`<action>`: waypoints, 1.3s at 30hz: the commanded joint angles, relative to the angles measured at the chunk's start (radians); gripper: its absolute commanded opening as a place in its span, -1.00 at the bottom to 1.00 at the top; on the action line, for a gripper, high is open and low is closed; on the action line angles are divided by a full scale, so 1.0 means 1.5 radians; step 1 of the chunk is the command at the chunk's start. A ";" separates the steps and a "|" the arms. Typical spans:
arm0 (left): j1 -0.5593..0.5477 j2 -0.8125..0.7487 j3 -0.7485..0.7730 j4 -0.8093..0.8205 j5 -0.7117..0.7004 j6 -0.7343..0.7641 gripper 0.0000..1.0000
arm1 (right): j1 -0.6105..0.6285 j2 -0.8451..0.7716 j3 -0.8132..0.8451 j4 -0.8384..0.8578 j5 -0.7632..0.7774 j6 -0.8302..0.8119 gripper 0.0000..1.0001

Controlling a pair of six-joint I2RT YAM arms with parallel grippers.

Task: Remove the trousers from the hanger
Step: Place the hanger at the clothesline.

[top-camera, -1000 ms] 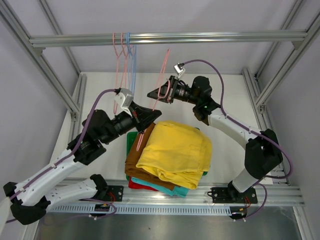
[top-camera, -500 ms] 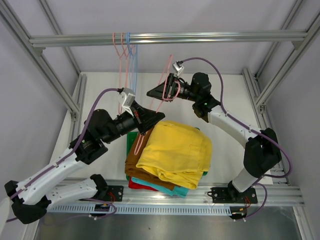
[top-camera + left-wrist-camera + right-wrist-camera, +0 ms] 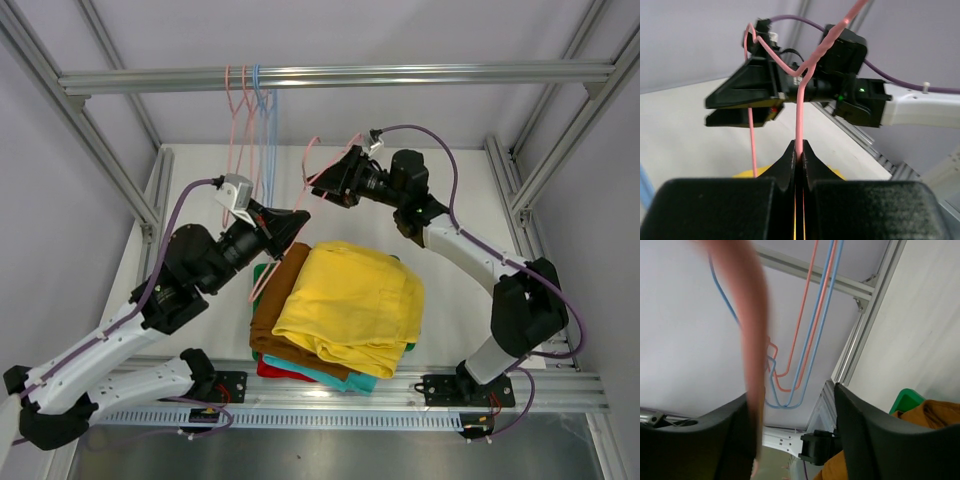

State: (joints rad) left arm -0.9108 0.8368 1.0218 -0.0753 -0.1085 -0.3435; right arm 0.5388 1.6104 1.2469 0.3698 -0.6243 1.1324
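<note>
Trousers (image 3: 335, 325) are off the wire and stacked on the counter (image 3: 470, 180) between the two arm bases. Yellow pair (image 3: 360, 295) is on top with the brown pair (image 3: 272, 310) under it. Teal pair (image 3: 345, 380) and red pair (image 3: 268, 371) show at the near edge. Can't spot the lilac one. Green tray (image 3: 906, 401) peeks out beneath the pile.

Pink hanger (image 3: 799, 110) looks bare. Left hand (image 3: 799, 152) is pinched tight on its wire, which runs straight up out of the fingertips. Right hand (image 3: 795, 415) has its jaws well apart and clamps nothing. The blurred pink wire passes just beside one finger; can't tell if it touches.

My read of the step: the bare hanger goes up on the rail (image 3: 420, 73) with the other hangers (image 3: 262, 120).
- Back the right hand off sideways first, so the hook can't snag on a finger.
- Thin wire will pivot in a one-point pinch, so move slowly and expect swing.
- Lift the hook above the rail, then lower it on, beside the hung ones and not through them.
- Keep the hanger's low end off the pile, or it drags the yellow pair.

Pose:
- Left arm reaches up and inward over the pile's far-left corner, hand angled up toward the right hand.
- Right arm stretches in from the right with its elbow bent, hand pointing left, nose to nose with the left one.
- Both hands sit behind the pile and below the rail.
</note>
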 commanded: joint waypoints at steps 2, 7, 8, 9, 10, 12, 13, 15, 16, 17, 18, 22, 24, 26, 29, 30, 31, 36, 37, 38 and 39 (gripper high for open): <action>-0.004 0.002 0.019 0.027 -0.097 0.039 -0.99 | 0.000 -0.051 -0.018 0.003 0.003 0.003 0.31; -0.004 0.031 0.024 0.019 -0.125 0.052 -0.99 | 0.008 -0.085 -0.034 -0.014 0.005 -0.002 0.42; -0.004 0.036 0.026 0.015 -0.128 0.054 -0.99 | 0.009 -0.096 -0.036 -0.015 0.004 -0.003 0.44; -0.004 0.039 0.025 0.016 -0.135 0.056 -0.99 | 0.010 -0.104 -0.042 -0.022 0.003 -0.005 0.45; -0.004 0.045 0.026 0.014 -0.139 0.057 -0.99 | 0.012 -0.111 -0.045 -0.026 0.004 -0.008 0.46; -0.003 0.053 0.030 0.004 -0.153 0.057 -0.99 | 0.016 -0.145 -0.064 -0.044 0.007 -0.022 0.46; -0.004 0.060 0.038 -0.001 -0.155 0.056 -0.99 | 0.020 -0.159 -0.073 -0.053 0.010 -0.027 0.47; -0.004 0.066 0.040 -0.005 -0.164 0.052 -0.99 | 0.023 -0.215 -0.096 -0.073 0.022 -0.039 0.47; -0.004 0.069 0.045 -0.006 -0.175 0.050 -0.99 | 0.027 -0.238 -0.120 -0.083 0.028 -0.050 0.48; -0.004 0.077 0.048 -0.006 -0.179 0.049 -0.99 | 0.029 -0.262 -0.132 -0.095 0.038 -0.059 0.49; -0.004 0.081 0.058 -0.010 -0.180 0.052 -0.99 | 0.030 -0.311 -0.143 -0.126 0.046 -0.071 0.50; -0.004 0.116 0.117 -0.050 -0.221 0.062 -0.99 | 0.034 -0.444 -0.186 -0.222 0.087 -0.129 0.58; 0.000 0.135 0.152 -0.056 -0.242 0.078 -0.99 | 0.036 -0.519 -0.204 -0.287 0.108 -0.160 0.61; 0.012 0.147 0.184 -0.065 -0.244 0.073 -0.99 | 0.035 -0.562 -0.213 -0.349 0.121 -0.189 0.64; 0.037 0.188 0.232 -0.101 -0.222 0.045 -0.99 | 0.033 -0.628 -0.225 -0.407 0.140 -0.213 0.66; 0.042 0.216 0.262 -0.112 -0.220 0.040 -0.99 | 0.031 -0.641 -0.228 -0.416 0.142 -0.217 0.67; 0.052 0.231 0.291 -0.135 -0.217 0.035 -0.99 | 0.030 -0.658 -0.230 -0.426 0.145 -0.220 0.67; 0.090 0.321 0.387 -0.188 -0.179 -0.013 -0.99 | 0.028 -0.686 -0.244 -0.466 0.148 -0.233 0.68; 0.096 0.351 0.426 -0.196 -0.166 -0.021 -0.99 | 0.024 -0.689 -0.249 -0.471 0.150 -0.240 0.69; 0.105 0.365 0.436 -0.205 -0.163 -0.034 -0.99 | 0.023 -0.693 -0.251 -0.475 0.151 -0.242 0.69; 0.108 0.378 0.460 -0.222 -0.159 -0.039 -0.99 | 0.022 -0.694 -0.255 -0.476 0.149 -0.243 0.69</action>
State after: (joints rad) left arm -0.7788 1.3518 1.6161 -0.3359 -0.3908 -0.3382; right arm 0.5797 0.5850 0.8738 -0.2901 -0.4141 0.8055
